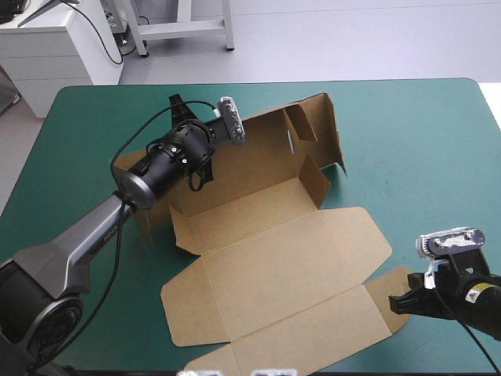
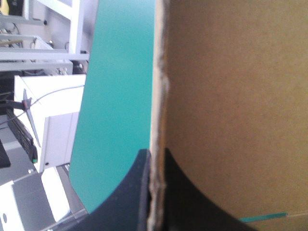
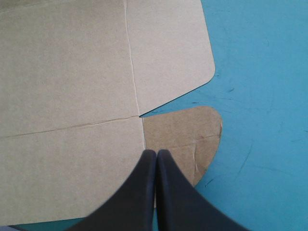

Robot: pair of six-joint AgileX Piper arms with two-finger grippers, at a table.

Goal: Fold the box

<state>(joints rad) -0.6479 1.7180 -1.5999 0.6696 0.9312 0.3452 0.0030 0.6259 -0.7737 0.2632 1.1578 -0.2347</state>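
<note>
The brown box [image 1: 290, 258] lies mid-table, its back and side walls raised [image 1: 313, 129] and its lid flat toward the front. My left gripper [image 1: 197, 174] is at the raised back-left wall. In the left wrist view it [image 2: 155, 156] is shut on the wall's edge [image 2: 159, 96], one black finger on each face of the board. My right gripper [image 1: 397, 302] hovers at the front right with its tips well above the lid's small rounded flap [image 1: 401, 280]. In the right wrist view its fingers [image 3: 156, 154] meet in a point over that flap [image 3: 192, 134], with nothing between them.
Teal-green cover [image 1: 423, 157] shows to the right of the box and along the far edge. A white cabinet [image 1: 55, 47] stands beyond the table's far-left corner. The table's front edge is close behind my right gripper.
</note>
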